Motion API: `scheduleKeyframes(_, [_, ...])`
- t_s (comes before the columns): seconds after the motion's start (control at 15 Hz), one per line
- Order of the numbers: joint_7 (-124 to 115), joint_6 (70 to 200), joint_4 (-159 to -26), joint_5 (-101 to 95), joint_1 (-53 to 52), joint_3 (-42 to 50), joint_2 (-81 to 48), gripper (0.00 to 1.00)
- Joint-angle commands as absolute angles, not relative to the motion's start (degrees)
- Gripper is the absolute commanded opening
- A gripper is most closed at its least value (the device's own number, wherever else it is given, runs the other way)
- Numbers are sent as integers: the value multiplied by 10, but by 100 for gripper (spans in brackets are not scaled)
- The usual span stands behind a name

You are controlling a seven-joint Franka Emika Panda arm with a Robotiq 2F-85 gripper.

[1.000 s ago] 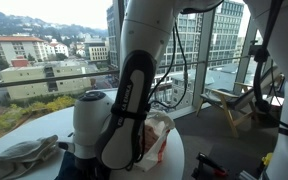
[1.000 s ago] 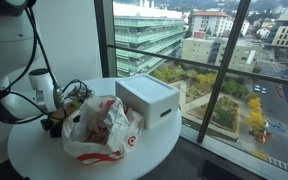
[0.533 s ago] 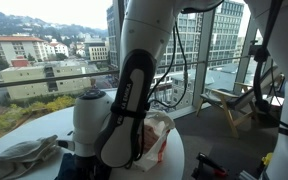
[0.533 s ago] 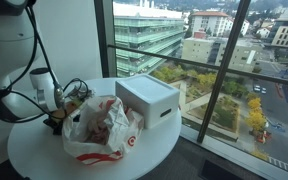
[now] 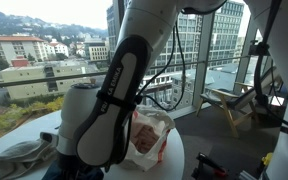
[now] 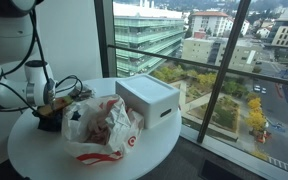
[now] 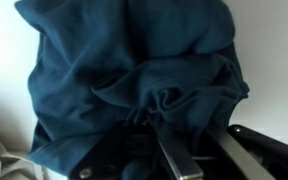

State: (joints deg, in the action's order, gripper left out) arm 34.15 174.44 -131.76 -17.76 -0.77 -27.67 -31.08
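A dark blue cloth (image 7: 134, 60) fills the wrist view, lying crumpled on the white table (image 7: 274, 60). My gripper (image 7: 182, 126) is shut on a bunched fold of it, and the fabric puckers where the fingers (image 7: 169, 160) pinch. In an exterior view the gripper (image 6: 50, 117) sits low over the round table's left side, beside a plastic bag (image 6: 99, 130). The arm's body hides the gripper in the exterior view with the large foreground arm.
A white box (image 6: 149, 98) stands behind the bag near the window. A grey cloth (image 5: 19, 155) lies on the round table (image 6: 44, 160) by the arm, with the plastic bag (image 5: 149, 135) on its other side. Cables trail behind the wrist. Windows surround the table.
The jaws have closed on the blue cloth. The arm has shifted a little, leftward in both exterior views.
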Motion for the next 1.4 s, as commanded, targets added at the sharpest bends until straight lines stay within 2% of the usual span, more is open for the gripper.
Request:
scheduleKeyframes(0.0, [343,1759,-1292,-114,83,-397,-310,3])
scheduleKeyframes(0.2, [329,1789,-1265,-97,124,-451,-301,3])
scheduleKeyframes(0.73, [321,1858,-1223,-100,190,-470,-159,3])
scheduleKeyframes(1.33, [301,1852,-1237,-111,242,-376,75,3])
